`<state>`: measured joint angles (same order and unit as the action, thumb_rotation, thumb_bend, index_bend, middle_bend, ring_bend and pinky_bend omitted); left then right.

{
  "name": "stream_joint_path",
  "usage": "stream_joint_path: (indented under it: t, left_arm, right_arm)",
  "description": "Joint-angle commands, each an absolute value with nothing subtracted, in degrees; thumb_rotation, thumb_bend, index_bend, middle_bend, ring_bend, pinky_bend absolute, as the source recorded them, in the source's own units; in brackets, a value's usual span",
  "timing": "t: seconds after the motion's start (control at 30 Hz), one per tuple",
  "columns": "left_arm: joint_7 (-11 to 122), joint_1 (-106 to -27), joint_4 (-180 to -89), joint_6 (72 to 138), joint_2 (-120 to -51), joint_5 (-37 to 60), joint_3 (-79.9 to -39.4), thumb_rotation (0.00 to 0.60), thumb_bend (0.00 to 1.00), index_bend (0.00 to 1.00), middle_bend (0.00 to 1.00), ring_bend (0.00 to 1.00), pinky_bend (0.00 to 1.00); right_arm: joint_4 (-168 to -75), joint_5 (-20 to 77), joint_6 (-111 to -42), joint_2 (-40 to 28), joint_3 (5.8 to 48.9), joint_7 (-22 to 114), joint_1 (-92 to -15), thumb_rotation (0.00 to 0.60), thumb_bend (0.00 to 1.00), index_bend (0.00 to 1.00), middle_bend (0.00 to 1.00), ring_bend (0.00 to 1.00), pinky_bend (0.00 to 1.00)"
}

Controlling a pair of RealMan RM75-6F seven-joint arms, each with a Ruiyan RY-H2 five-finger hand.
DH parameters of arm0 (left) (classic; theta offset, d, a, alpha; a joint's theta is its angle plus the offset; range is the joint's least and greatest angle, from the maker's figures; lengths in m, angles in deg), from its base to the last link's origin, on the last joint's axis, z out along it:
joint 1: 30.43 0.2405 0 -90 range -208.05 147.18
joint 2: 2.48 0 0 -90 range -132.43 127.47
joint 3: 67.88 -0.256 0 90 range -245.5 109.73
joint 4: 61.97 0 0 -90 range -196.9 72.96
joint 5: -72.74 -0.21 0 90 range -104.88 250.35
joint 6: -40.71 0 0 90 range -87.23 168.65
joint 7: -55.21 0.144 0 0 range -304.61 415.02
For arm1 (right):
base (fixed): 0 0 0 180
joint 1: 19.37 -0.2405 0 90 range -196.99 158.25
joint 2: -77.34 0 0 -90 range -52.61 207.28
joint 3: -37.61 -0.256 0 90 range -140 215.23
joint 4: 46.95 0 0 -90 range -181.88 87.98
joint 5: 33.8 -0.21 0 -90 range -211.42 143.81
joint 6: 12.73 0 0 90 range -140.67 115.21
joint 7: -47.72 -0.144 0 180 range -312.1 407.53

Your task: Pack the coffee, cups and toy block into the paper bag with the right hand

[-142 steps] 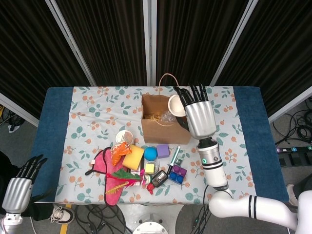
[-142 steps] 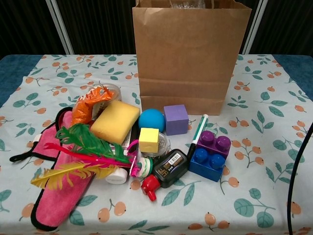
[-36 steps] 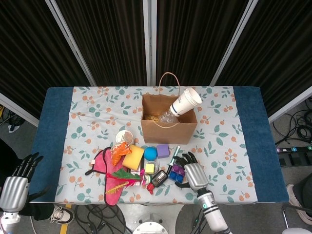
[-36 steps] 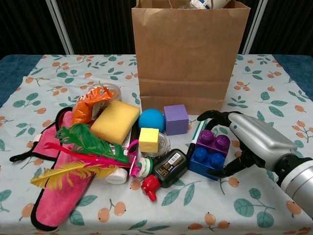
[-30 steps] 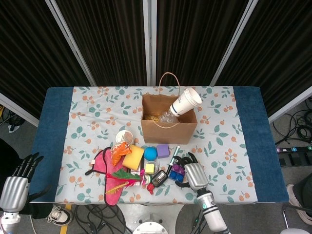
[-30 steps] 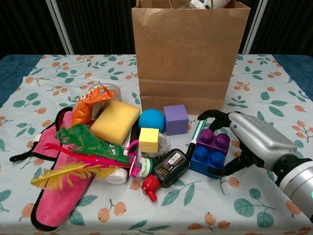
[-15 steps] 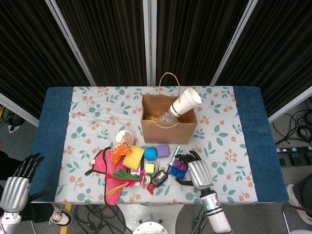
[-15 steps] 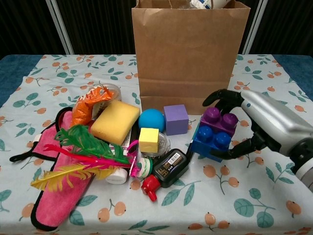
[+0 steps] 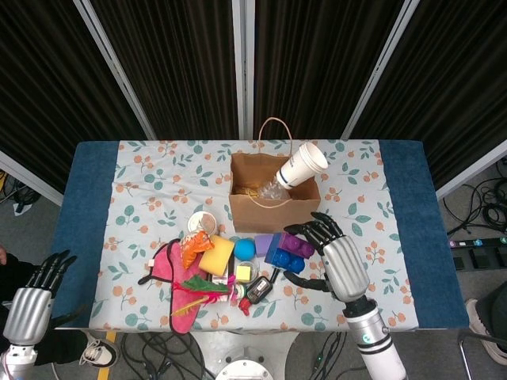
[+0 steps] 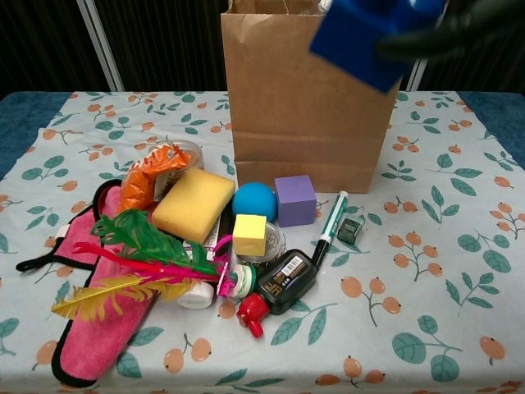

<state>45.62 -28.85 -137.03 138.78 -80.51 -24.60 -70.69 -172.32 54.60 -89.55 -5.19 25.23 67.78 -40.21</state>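
Black pleated curtains hang behind the table, split by slanted pale metal bars. A leaf-and-fruit print cloth covers the blue tabletop. Grey floor shows at the right, with black cables lying on it.

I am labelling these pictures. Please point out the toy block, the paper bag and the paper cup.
toy block (image 9: 288,250): head view, on its purple and blue top.
paper bag (image 10: 308,107): chest view, on its brown front wall.
paper cup (image 9: 301,166): head view, on its white side.
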Motion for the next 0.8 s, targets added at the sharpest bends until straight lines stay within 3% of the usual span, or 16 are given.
stream_joint_path:
  t: [0.03, 0.17, 0.47, 0.8]
  left_arm:
    - [45.7, -28.9, -137.0, 138.7, -80.5, -24.6, -70.7, 0.600, 0.16, 0.18, 0.19, 0.12, 0.23]
    - [45.7, -28.8, -136.9, 138.8, -80.5, -24.7, -70.8, 0.600, 0.16, 0.18, 0.19, 0.12, 0.23]
    - [45.5, -28.8, -136.9, 138.8, -80.5, -24.7, -70.9, 0.600, 0.16, 0.18, 0.19, 0.12, 0.23]
    - [44.6, -28.8, -136.9, 138.7, -80.4, -24.4, -70.8, 0.600, 0.16, 0.18, 0.19, 0.12, 0.23]
  right_arm:
    - [-177.3, 53.2, -88.0, -2.4, 20.4, 69.7, -43.4, 0.600, 0.13, 0.30, 0.45, 0.31, 0.19]
    - [-177.1, 51.6, -87.9, -3.7, 16.4, 72.6, -46.4, 0.600, 0.13, 0.30, 0.45, 0.31, 0.19]
    - [-163.6, 46.7, -88.8, -12.4, 6.7, 85.2, -57.4, 0.600, 0.13, 0.30, 0.45, 0.31, 0.19]
    - [-149.5, 43.1, -89.3, -19.0, 4.6, 89.1, -65.6, 0.600, 0.14, 0.31, 0.45, 0.31, 0.19]
